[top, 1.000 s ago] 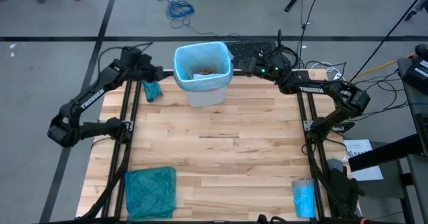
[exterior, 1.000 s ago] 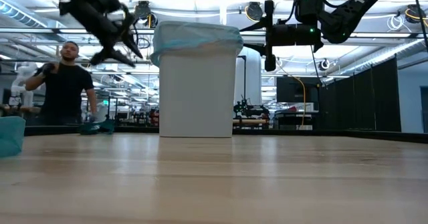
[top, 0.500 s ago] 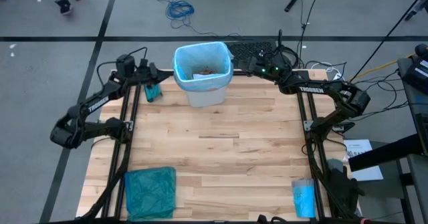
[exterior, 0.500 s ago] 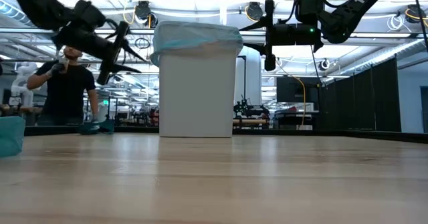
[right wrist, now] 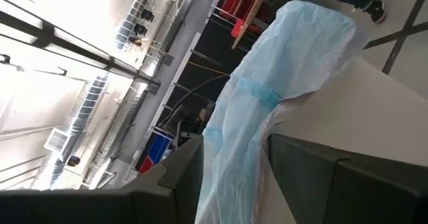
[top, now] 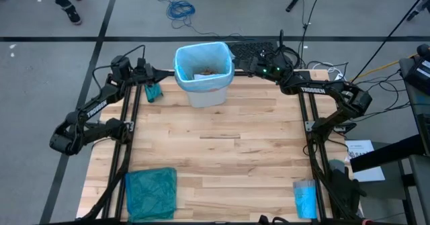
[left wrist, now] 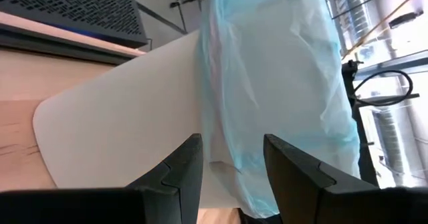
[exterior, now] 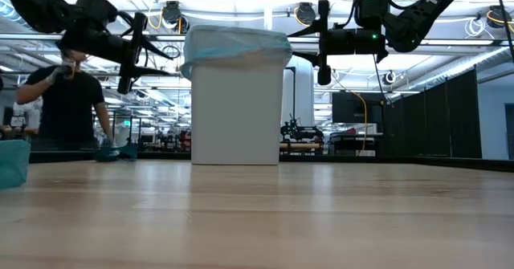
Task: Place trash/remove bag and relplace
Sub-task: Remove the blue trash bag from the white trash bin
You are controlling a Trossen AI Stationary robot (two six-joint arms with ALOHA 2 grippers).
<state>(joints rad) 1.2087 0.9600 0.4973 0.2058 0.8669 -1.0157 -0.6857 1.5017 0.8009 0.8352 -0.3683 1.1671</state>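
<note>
A white bin (top: 208, 94) stands at the table's far middle. The light-blue bag (top: 180, 62) lines it, with its edge turned down over the rim (exterior: 233, 42). Brown trash (top: 205, 70) lies inside. My left gripper (top: 163, 77) hangs open and about level at rim height, just left of the bin. Its fingers frame the bag's turned-down edge (left wrist: 234, 144) in the left wrist view. My right gripper (top: 236, 65) is open at the bin's right rim, and the bag's edge (right wrist: 231, 150) runs between its fingers. My right gripper comes at the bag's turned-down edge (right wrist: 254, 97) level, from the table's right, one finger on either side of it. Whether either finger touches the plastic I cannot tell.
A darker teal-green bag (top: 151, 191) lies at the near left, with a small teal wad (top: 153, 92) left of the bin. A bright-blue roll (top: 304, 198) sits near the right front edge and a keyboard (top: 252, 50) behind the bin. A person (exterior: 68, 100) stands beyond the table.
My left gripper has kept about its height and tipped from slanting downward to about level, rolling as it went. It now points at the bin's rim from the left. My right gripper, the bin and the bag have kept still.
</note>
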